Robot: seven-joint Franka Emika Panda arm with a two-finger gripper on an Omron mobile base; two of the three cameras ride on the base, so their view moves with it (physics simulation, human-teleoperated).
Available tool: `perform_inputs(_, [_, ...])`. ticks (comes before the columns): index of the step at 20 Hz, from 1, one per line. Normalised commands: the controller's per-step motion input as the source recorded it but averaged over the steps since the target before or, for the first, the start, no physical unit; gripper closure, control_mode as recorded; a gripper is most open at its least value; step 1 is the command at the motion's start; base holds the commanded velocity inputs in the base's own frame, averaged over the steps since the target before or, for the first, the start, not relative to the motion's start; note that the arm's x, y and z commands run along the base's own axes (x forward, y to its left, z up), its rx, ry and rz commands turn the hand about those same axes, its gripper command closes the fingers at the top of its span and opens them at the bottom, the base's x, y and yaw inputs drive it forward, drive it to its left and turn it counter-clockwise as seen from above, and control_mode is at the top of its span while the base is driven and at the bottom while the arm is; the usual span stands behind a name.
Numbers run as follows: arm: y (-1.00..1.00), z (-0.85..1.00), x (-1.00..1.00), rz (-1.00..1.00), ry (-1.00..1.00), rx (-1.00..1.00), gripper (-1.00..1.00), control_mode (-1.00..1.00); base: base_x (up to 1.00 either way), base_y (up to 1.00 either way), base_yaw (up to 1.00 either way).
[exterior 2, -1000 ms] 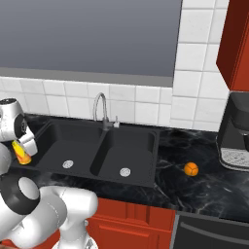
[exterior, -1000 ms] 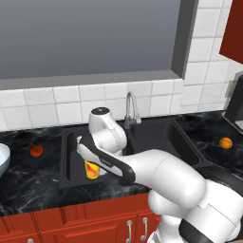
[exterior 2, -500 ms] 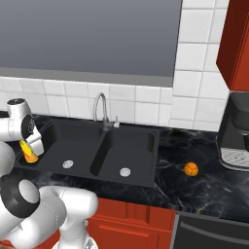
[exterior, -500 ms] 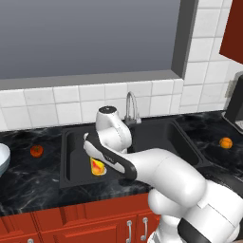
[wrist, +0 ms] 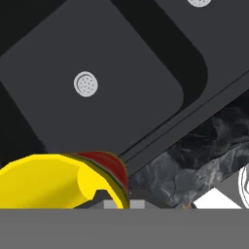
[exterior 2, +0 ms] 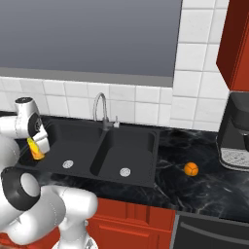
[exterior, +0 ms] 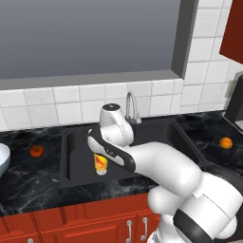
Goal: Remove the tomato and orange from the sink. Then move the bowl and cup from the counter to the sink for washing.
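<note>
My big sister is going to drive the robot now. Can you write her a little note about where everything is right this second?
Gripper: shut on the cup, held over the left basin of the sink.
Tomato: out, on the counter left of the sink.
Orange: out, on the counter right of the sink.
Bowl: on the counter at the far left.
Done: both fruits removed, cup picked up.
Left: set the cup in the sink, then fetch the bowl and put it in too.
</note>
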Motion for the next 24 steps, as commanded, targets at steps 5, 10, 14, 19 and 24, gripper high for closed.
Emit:
perform_inputs(5, [-0.10,-0.04,0.28,-0.05,-0.01,0.00,1.00,-1.00,0.00,0.00,0.00])
perform_inputs(10, [-0.03,-0.09,0.28,-0.07,-0.02,0.00,1.00,-1.00,0.00,0.00,0.00])
perform_inputs(14, [0.00,-0.12,0.30,-0.11,-0.02,0.04,1.00,-1.00,0.00,0.00,0.00])
perform_inputs(19, [0.03,-0.13,0.29,-0.06,-0.06,0.02,1.00,-1.00,0.00,0.00,0.00])
perform_inputs(24, [0.06,-0.11,0.28,-0.04,-0.05,0.02,1.00,-1.00,0.00,0.00,0.00])
